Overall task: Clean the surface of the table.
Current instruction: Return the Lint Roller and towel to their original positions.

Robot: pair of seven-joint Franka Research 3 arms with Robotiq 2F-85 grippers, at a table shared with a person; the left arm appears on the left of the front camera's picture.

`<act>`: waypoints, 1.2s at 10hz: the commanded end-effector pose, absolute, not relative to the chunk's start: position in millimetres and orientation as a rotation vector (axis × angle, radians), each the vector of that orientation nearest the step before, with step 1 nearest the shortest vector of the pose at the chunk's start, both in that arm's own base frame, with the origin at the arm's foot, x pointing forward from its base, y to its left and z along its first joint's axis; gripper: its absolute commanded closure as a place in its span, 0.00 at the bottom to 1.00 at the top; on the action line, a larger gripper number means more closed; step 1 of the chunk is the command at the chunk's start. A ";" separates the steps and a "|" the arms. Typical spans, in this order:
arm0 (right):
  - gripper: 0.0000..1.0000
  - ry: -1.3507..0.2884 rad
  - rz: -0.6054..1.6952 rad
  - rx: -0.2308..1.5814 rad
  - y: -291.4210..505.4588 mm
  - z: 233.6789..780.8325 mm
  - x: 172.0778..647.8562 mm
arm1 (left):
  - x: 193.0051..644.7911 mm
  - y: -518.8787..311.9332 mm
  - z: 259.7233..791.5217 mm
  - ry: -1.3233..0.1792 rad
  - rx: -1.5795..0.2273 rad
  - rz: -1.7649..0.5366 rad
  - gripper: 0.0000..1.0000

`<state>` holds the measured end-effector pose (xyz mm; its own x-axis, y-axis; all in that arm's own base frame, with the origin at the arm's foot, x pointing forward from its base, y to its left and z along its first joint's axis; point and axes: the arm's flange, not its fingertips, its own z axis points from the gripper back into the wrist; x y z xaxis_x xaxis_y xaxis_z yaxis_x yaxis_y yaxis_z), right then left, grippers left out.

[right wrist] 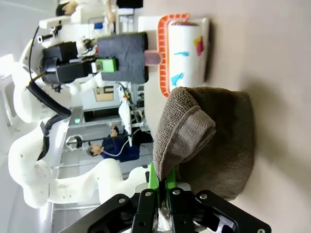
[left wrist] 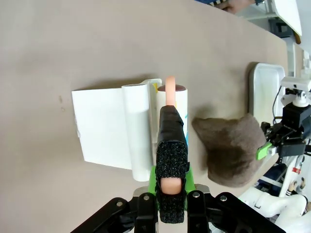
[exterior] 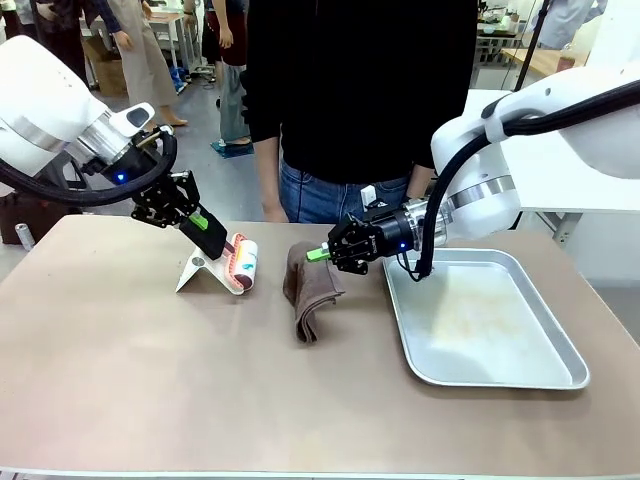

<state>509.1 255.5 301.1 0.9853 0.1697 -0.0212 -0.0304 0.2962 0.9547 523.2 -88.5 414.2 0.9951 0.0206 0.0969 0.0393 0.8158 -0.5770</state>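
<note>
Two grippers work over the table (exterior: 150, 380), whose tan top spans the whole front view. The left gripper (exterior: 212, 226) is clenched on the pink handle of a lint roller (exterior: 245, 262), whose sticky drum rests on a white stand (exterior: 200, 270) left of centre. The right gripper (exterior: 318, 254) pinches a fold of a brown cloth (exterior: 308, 290), holding it up while the rest hangs down over the table near the middle. A silver tray (exterior: 560, 345) sits on the table's right part, just behind the right wrist, and a person in dark top and jeans stands at the far edge. The left wrist view adds what the front camera cannot show: the handle (left wrist: 170, 90) runs between the black foam-covered fingers (left wrist: 171, 160), and the stand (left wrist: 104, 124) is a folded white sheet propped up like a tent under the roller. The right wrist view shows the cloth's (right wrist: 214, 141) looped weave and the fold rising into the closed green pads (right wrist: 154, 179), with the roller's orange frame and printed drum (right wrist: 184, 53) beyond.
</note>
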 end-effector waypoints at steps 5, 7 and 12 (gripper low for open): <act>0.94 0.211 0.136 0.801 248.3 323.1 514.9 | 526.4 -91.5 418.9 -0.083 -0.581 -0.012 0.78; 0.94 0.193 0.161 0.707 252.9 330.9 517.2 | 526.1 -91.1 418.6 -0.083 -0.593 -0.013 0.78; 0.94 0.175 0.167 0.525 252.4 337.2 519.2 | 528.0 -90.9 417.6 -0.076 -0.613 -0.009 0.78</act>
<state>518.0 247.0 329.6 0.9662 0.2285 -0.1193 -0.1264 0.8234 0.5532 524.6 -88.7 414.0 0.9955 0.0066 0.0946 0.0483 0.8230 -0.5660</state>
